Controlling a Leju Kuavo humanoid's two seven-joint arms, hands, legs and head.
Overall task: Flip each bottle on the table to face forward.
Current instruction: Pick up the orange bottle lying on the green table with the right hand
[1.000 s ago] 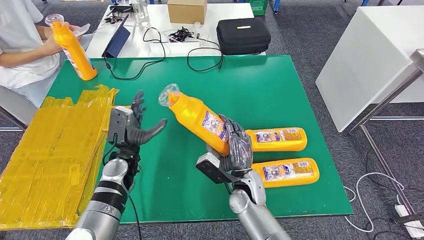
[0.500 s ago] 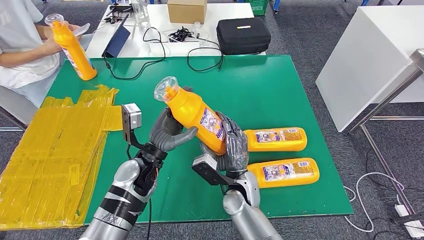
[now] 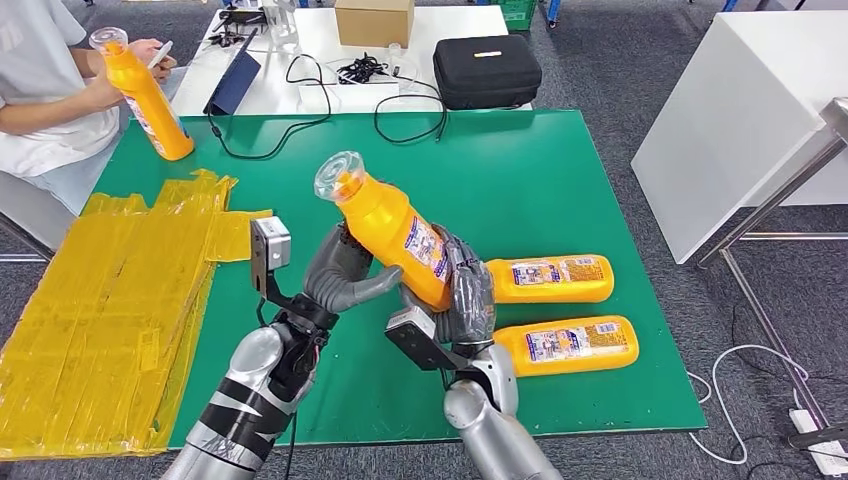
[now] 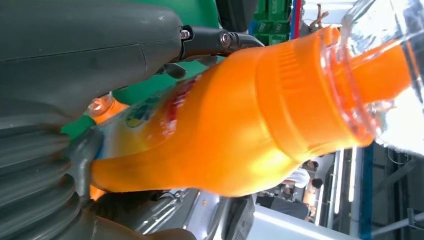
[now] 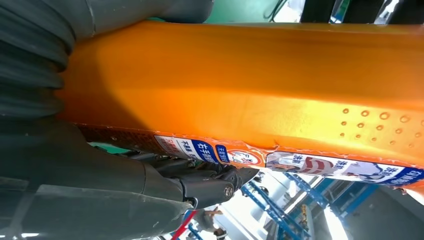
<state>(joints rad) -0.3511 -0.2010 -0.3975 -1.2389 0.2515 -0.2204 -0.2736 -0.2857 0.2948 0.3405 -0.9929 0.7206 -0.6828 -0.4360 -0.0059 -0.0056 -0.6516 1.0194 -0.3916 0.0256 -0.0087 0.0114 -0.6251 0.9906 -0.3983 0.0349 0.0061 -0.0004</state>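
Only the right robot hand (image 3: 462,292) clamps the bottle, at its base, the open left robot hand (image 3: 340,272) just beside, under its middle. You hold it tilted above the worktop (image 3: 560,180), likely a handover for turning. Two bottles (image 3: 560,310) lie beside your right robot hand.

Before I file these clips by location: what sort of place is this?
Probably a robot test lab or workshop: a green table, a white desk with loose cables, and a black case.
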